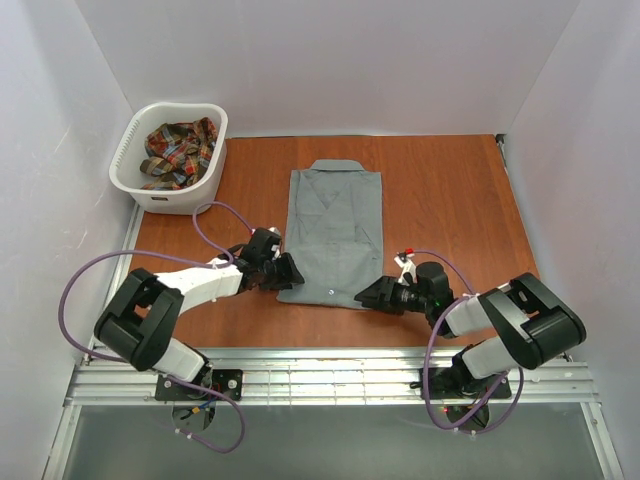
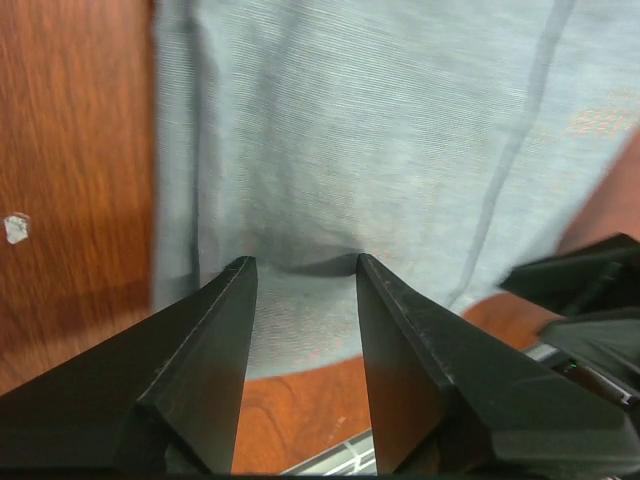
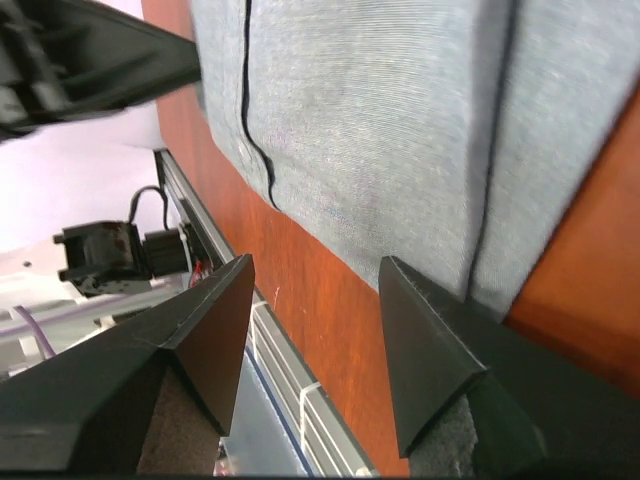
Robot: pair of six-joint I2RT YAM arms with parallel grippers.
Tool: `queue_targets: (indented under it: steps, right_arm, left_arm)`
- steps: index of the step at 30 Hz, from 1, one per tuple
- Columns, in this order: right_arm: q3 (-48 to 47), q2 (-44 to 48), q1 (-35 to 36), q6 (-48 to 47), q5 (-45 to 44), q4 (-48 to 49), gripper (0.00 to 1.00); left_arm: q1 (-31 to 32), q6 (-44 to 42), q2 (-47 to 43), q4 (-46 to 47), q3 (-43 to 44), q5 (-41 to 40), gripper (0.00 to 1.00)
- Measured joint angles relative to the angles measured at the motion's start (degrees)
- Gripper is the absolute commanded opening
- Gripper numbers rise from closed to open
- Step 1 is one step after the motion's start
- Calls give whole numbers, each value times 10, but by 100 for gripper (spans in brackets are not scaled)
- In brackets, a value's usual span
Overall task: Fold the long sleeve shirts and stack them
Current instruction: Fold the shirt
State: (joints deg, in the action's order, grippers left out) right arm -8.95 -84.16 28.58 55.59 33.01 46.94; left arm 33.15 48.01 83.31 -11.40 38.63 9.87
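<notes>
Black jaws fill the bottom of both wrist views. The left jaws are open part way, and the bottom edge (image 2: 300, 340) of the grey shirt (image 1: 335, 225) lies between them. The cloth bunches up a little at their tips, but they are not pinching it. The right jaws are open too. Mostly bare bench (image 1: 450, 200) shows between them, and the shirt's edge sits just past their tips.

The grey shirt lies flat in the middle of the bench. Its collar (image 1: 338, 167) points to 12 o'clock and its bottom edge to 6 o'clock. Its sides look folded in already. The left jaws are at the 7 o'clock corner and the right jaws at the 5 o'clock corner. The plaid shirt (image 1: 180, 150) waits in the white laundry basket (image 1: 165, 200) at 10 o'clock.

The step now looks like grabbing the bottom edge to fold it up to the collar. To do it well:

- The right jaws should slide a bit more toward 12 o'clock so cloth sits between them.
- Each lower finger should go under all the layers, not just the top one.
- Both jaws should close at the same time, lift just a little, and move together so the fold stays straight.
</notes>
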Motion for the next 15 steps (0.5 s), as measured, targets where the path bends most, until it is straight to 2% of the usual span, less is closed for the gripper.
queue_targets:
  steps: [4, 7, 12, 15]
  right_arm:
    - [30, 33, -28, 16, -3, 5, 48]
    - [18, 57, -32, 0, -7, -43, 49]
    - [-95, 85, -35, -58, -36, -169, 48]
    - [-183, 76, -43, -87, -49, -190, 48]
  left_arm:
    - [0, -2, 21, 2, 7, 3, 41]
    - [0, -16, 17, -9, 22, -8, 44]
    - [0, -55, 4, -21, 81, -35, 46]
    - [0, -82, 24, -16, 137, -48, 44]
